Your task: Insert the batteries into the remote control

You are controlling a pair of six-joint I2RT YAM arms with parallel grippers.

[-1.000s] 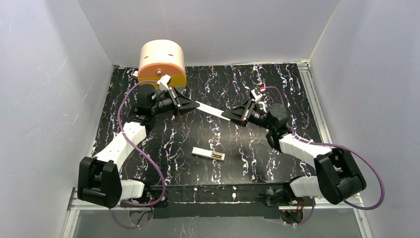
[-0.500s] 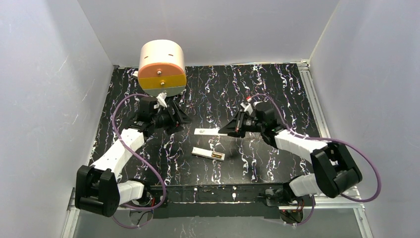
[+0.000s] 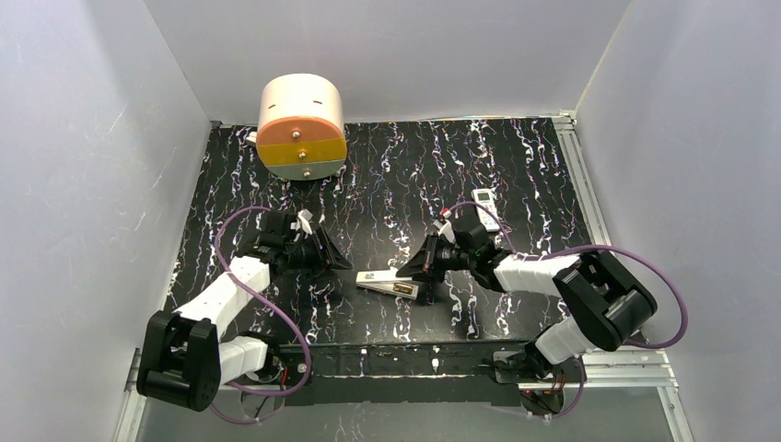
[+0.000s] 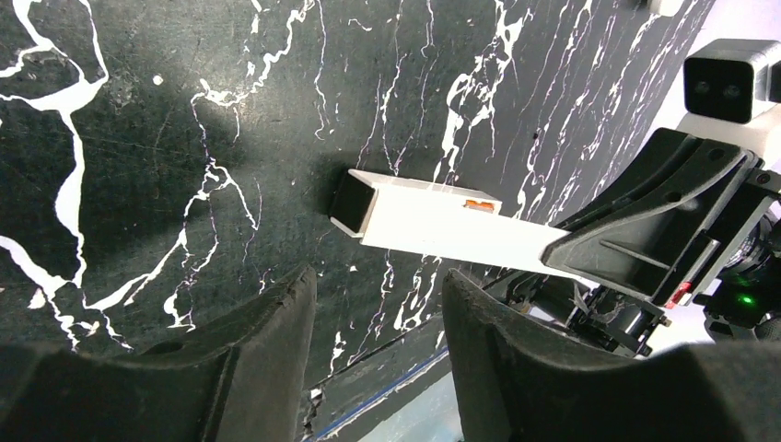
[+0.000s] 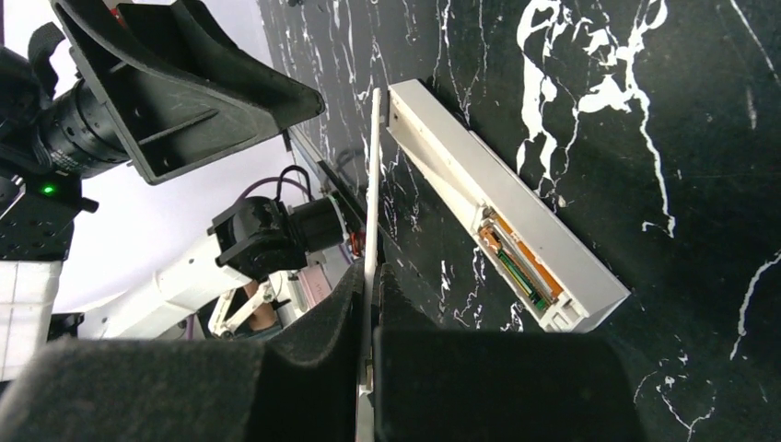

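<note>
The two slim copper-orange batteries (image 5: 520,262) sit tucked into one end of a long white open plastic box (image 5: 516,198). The box lies flat on the black, white-veined surface (image 3: 396,166) between the two arms. The small white rectangular remote control (image 3: 485,200) lies farther back on that surface, behind the right arm and well apart from the box.

The right arm's fingers (image 5: 313,368) are pinched tight on a thin flat white plastic strip (image 5: 371,203), held broad face up over part of the box. The left arm's fingers (image 4: 267,341) stand partly apart with nothing between them, low over the surface and aimed at the box's near end.

To my eye those batteries will be awkward to pick up. They look hard, smooth, very light and round, so they could roll or squirt out of a loose pinch, and the box walls crowd them. I'd take one across its middle from straight above.

The remote looks stiff and light and seems likely to skate on that glossy top. It wants holding by its long edges, clear of the buttons.
</note>
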